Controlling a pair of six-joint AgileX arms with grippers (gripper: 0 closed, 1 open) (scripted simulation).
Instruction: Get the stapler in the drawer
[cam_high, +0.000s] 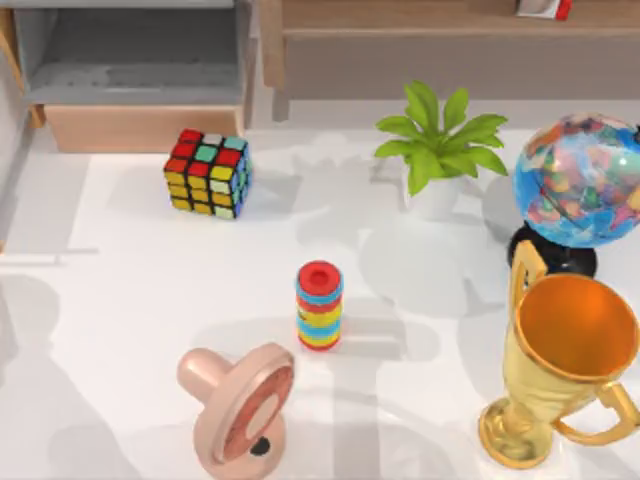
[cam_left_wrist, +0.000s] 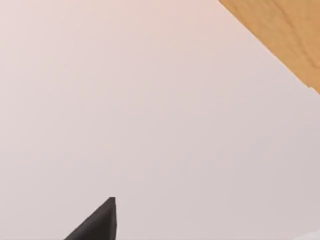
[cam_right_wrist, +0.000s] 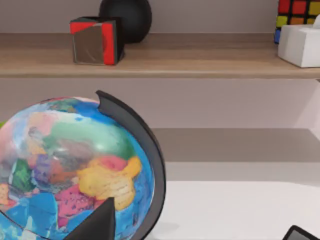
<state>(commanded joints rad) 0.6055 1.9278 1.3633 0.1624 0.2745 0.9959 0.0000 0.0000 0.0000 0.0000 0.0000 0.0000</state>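
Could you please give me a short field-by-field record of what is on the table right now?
drawer: open, back left of the table, tan front panel facing forward
Rubik's cube: just in front of the drawer's right end
ring stack: upright, middle of the table
pink round toy: front, left of centre, upright on its base
potted plant: back, right of centre
globe: right of the plant
gold trophy: upright, front right
shelf: along the back
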